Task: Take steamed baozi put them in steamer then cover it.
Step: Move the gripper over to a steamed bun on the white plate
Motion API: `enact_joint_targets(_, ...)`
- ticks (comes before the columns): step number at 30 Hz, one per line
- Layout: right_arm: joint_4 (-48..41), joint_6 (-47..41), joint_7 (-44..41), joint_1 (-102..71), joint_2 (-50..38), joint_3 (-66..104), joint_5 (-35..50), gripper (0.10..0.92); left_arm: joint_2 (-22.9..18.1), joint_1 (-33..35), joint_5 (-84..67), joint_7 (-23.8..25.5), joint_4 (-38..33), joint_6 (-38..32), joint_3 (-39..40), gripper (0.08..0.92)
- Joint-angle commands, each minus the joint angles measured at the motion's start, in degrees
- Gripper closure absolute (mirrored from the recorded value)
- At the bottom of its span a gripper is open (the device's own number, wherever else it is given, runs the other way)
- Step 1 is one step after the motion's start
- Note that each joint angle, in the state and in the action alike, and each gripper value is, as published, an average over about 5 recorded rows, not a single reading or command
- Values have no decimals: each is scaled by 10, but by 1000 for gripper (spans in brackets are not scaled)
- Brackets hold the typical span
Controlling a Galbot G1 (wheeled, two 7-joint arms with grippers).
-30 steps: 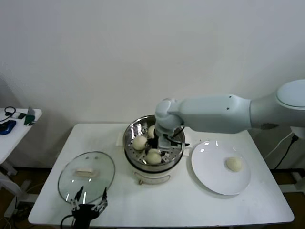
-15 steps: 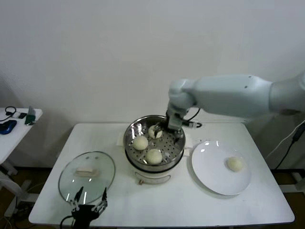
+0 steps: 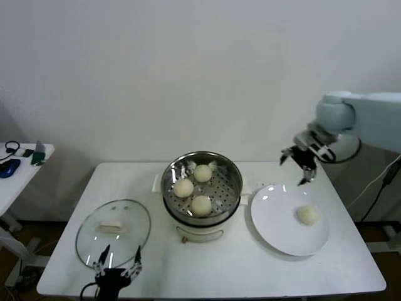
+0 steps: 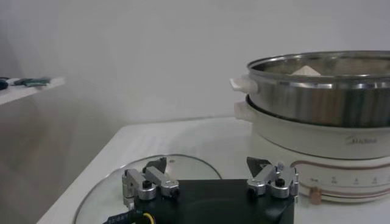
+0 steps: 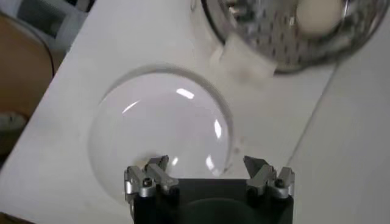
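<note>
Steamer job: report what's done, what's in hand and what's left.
Done: three baozi sit in the steamer. In hand: the open, empty right gripper hangs above the white plate, where the last baozi lies. Left: that bun, then the glass lid, lying by the left gripper.

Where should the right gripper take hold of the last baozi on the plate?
Best from straight above, fingers closing across the widest part of the baozi. It is a smooth round bun lying alone on the flat plate, clear all around. The right gripper is open, above the plate's far edge.
</note>
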Motion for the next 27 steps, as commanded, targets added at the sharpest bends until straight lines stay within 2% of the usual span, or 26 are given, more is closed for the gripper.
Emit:
enact_joint_targets(1,-13,-130,34,-147,-132,54,-32,203,-3,2,2,0,0,0,-1,177)
enact_joint_targets(12,-120,-127,62,-352,-102,230,-112,203,-12,5,12,0,5,-2,3,177)
enact_joint_targets(20,-181,-116,62,-401,-58,276,-126,203,-12,8,15,-1,8,-3,2,177)
enact_joint_targets(27,-199,-114,70,-427,-39,295,-129,203,-11,9,15,0,8,-2,2,177)
